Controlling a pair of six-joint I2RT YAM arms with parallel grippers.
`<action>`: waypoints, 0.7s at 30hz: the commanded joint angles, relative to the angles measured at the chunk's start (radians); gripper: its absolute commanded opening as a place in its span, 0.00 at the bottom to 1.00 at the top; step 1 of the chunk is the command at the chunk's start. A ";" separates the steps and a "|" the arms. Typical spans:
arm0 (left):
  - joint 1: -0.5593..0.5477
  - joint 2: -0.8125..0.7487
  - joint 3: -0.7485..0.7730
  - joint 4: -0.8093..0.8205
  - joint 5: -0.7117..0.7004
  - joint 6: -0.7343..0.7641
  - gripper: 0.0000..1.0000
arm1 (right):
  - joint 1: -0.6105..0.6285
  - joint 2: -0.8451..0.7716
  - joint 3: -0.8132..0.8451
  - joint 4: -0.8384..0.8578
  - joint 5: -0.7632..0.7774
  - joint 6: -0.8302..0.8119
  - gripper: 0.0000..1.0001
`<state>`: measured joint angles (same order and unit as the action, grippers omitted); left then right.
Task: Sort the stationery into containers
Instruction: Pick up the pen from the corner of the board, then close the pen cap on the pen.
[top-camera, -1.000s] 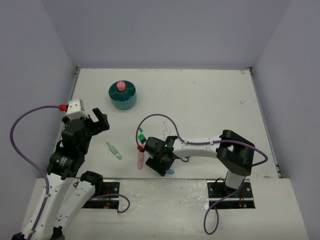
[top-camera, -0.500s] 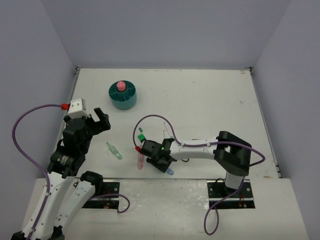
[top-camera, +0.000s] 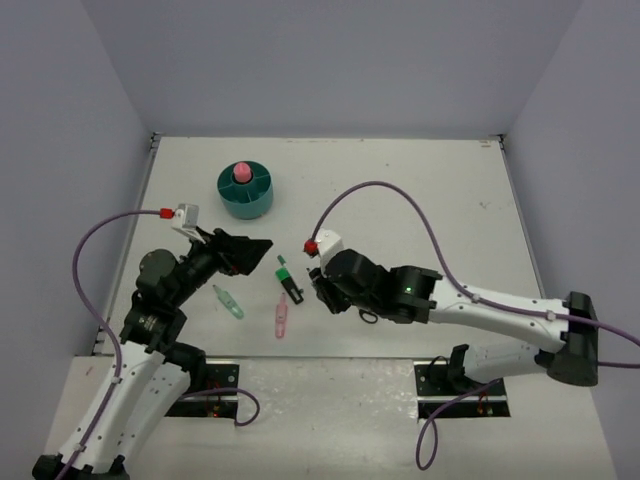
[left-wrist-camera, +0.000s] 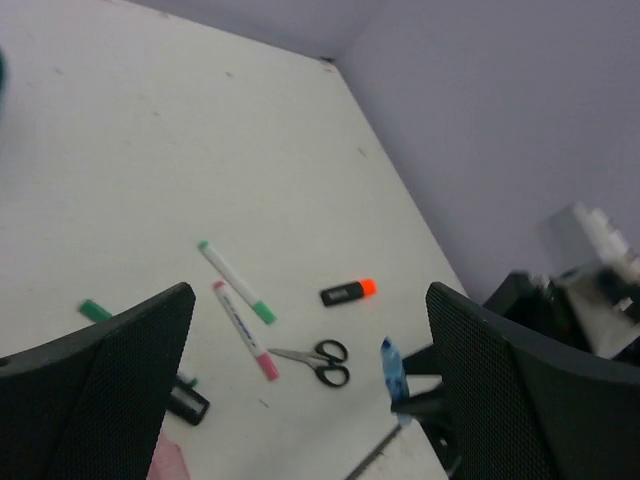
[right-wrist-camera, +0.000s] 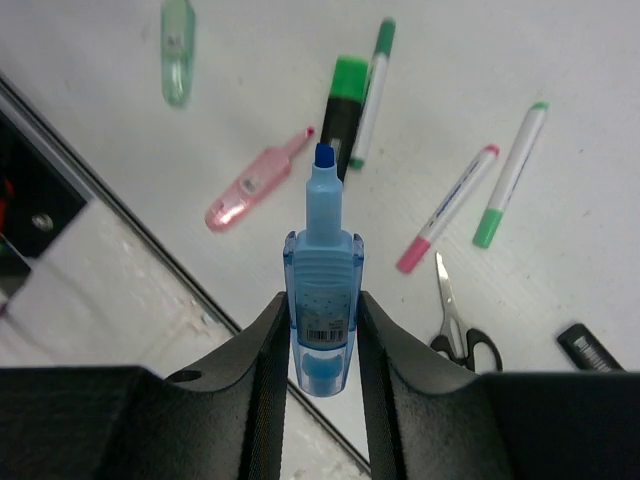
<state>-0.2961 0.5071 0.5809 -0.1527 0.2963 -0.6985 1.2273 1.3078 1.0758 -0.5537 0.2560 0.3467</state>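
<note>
Right fingers (right-wrist-camera: 275, 330) are clamped narrow on the blue marker (right-wrist-camera: 322, 250), one on each side of its body, with the dark blue tip poking out ahead of them. The wrist view looks straight down past it at the scatter on the white surface (top-camera: 420, 200).

Directly beyond the tip lies the black-and-green marker (right-wrist-camera: 345, 95), and a thin white pen with a green cap (right-wrist-camera: 372, 90) is tight along its side. Off to the left lies the pink marker (right-wrist-camera: 245, 195), and further on the pale green marker (right-wrist-camera: 177, 50). To the right are two more white pens, one pink-tipped (right-wrist-camera: 450, 205) and one green-tipped (right-wrist-camera: 512, 170), lying close together at a slight angle to each other. The small black-handled scissors (right-wrist-camera: 460, 320) lie just below them, with the black-and-orange marker (left-wrist-camera: 348, 292) out at the edge.

Over on the other arm, the left fingers (left-wrist-camera: 110, 370) are spread wide with nothing between them, hanging above the surface and looking across at the same pile.

Well apart from all this, toward the far left of the surface, the teal organizer (top-camera: 245, 210) stands with the pink roll (top-camera: 240, 172) in its central cup.
</note>
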 joint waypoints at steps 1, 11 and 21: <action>-0.025 0.068 -0.174 0.599 0.379 -0.301 0.98 | -0.010 -0.120 0.012 0.089 0.133 0.065 0.00; -0.299 0.280 -0.165 0.778 0.201 -0.200 0.84 | -0.009 -0.136 0.064 0.066 0.170 0.083 0.00; -0.307 0.398 -0.164 0.833 0.155 -0.226 0.54 | -0.008 -0.136 0.085 0.084 0.102 0.071 0.00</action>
<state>-0.5968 0.8685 0.3870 0.5810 0.4812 -0.9068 1.2156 1.1786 1.1177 -0.5068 0.3760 0.4080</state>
